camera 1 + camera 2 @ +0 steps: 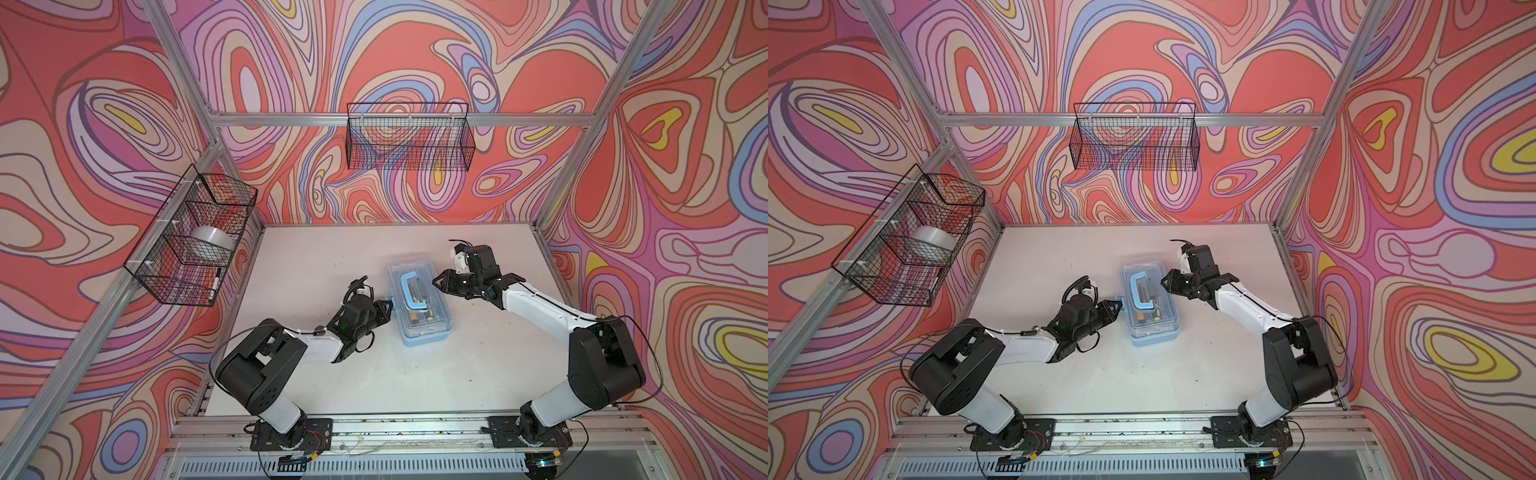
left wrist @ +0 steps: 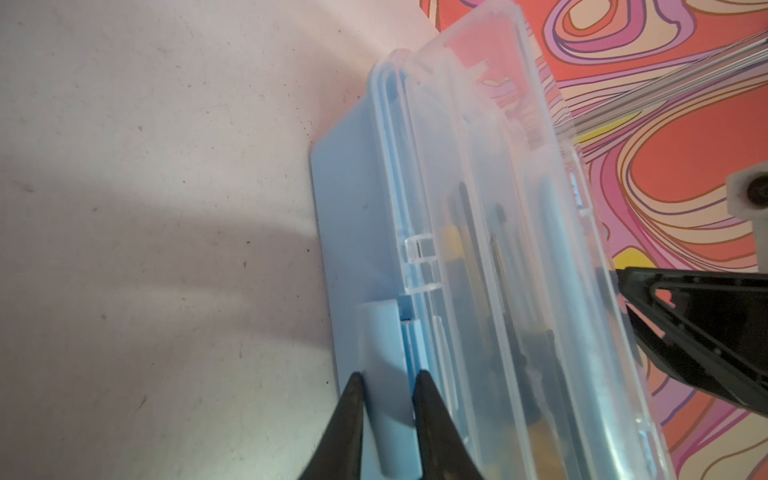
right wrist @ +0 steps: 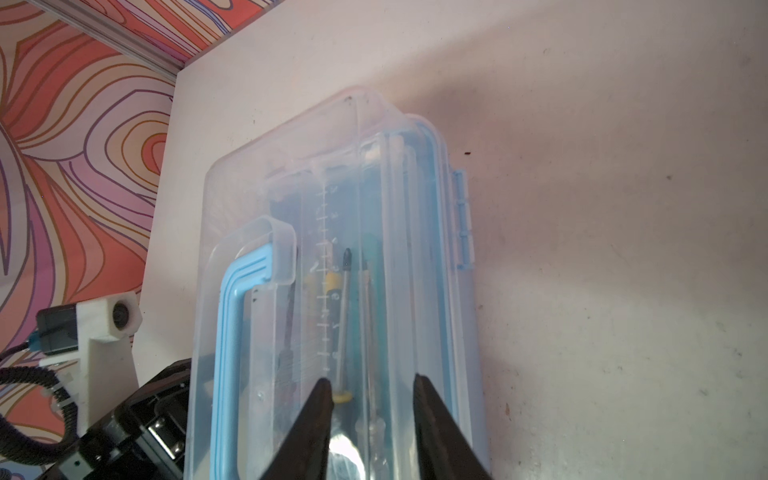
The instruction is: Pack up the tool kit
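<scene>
On the counter point(image 1: 395, 374), the left pincer point(image 2: 387, 380) is closing around the blue latch point(image 2: 380, 332) of the tool kit point(image 1: 426, 334), while the right pincer point(image 3: 372, 384) hangs released over its clear lid point(image 3: 286, 166).

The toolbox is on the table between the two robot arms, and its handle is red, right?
Not quite: the handle is light blue, not red, as the right wrist view shows. The toolbox does sit on the table between the left arm and the right arm.
</scene>
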